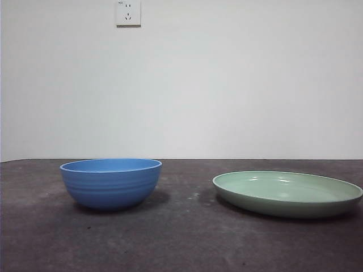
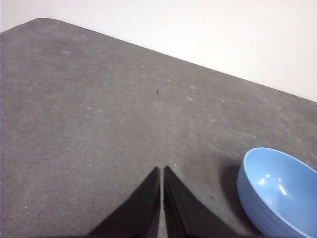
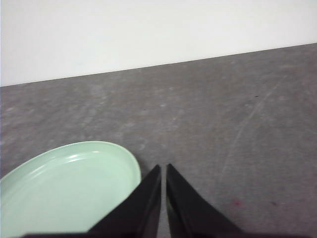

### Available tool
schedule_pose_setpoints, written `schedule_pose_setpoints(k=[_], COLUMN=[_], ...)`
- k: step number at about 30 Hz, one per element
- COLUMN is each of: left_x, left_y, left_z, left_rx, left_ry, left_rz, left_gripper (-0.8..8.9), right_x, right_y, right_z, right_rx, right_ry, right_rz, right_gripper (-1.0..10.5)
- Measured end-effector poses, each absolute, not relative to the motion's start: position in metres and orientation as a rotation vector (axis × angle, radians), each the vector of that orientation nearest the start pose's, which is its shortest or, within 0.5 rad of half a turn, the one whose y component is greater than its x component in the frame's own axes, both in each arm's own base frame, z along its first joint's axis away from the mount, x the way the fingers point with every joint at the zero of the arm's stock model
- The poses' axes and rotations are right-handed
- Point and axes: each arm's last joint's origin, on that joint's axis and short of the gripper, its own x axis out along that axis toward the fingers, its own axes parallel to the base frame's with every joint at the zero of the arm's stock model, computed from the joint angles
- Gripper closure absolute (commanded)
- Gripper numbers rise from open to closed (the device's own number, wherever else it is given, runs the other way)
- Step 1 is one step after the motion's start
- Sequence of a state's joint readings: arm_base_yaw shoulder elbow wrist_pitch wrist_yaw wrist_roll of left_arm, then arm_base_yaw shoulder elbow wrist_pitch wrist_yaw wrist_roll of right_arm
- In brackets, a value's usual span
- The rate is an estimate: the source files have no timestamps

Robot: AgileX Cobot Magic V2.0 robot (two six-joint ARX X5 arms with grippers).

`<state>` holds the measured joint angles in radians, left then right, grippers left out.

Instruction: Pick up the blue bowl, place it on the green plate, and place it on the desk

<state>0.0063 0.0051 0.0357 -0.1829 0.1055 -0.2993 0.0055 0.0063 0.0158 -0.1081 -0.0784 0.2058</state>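
Here, the blue bowl (image 1: 111,182) stands upright on the bench (image 1: 181,238), well apart from the green plate (image 1: 287,194); left pincer (image 2: 162,171) and right pincer (image 3: 163,168) both hover pressed closed, empty.

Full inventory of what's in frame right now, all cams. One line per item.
blue bowl: 1, medium blue, upright on the desk at the left of the front view, empty, apart from the plate
green plate: 1, pale mint green, flat on the desk at the right of the front view, empty
desk: 1, dark grey-brown, spans the front view
wall: 1, white, behind the desk
wall socket: 1, white, on the wall above the bowl
left pincer: 1, black, jaws together, above bare desk with the bowl off to one side, holding nothing
right pincer: 1, black, jaws together, above the desk beside the plate's rim, holding nothing
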Motion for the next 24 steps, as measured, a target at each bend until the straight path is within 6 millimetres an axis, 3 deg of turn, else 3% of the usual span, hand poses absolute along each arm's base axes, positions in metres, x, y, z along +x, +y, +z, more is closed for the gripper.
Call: schedule_pose_setpoints(k=[14,24], left_x=[0.093,0.078], left_y=[-0.002,-0.003], left_z=[0.162,0.232], left_rx=[-0.428,-0.456], left_ry=[0.172,0.017], left_rz=[-0.065,-0.099], left_gripper=[8.03,8.03], right_x=[0.096,0.082], right_y=[0.003,0.003], right_z=[0.168,0.230], right_rx=[0.295,0.301], right_ry=[0.054,-0.089], right_rz=[0.084,0.095], right_gripper=[9.3,9.3])
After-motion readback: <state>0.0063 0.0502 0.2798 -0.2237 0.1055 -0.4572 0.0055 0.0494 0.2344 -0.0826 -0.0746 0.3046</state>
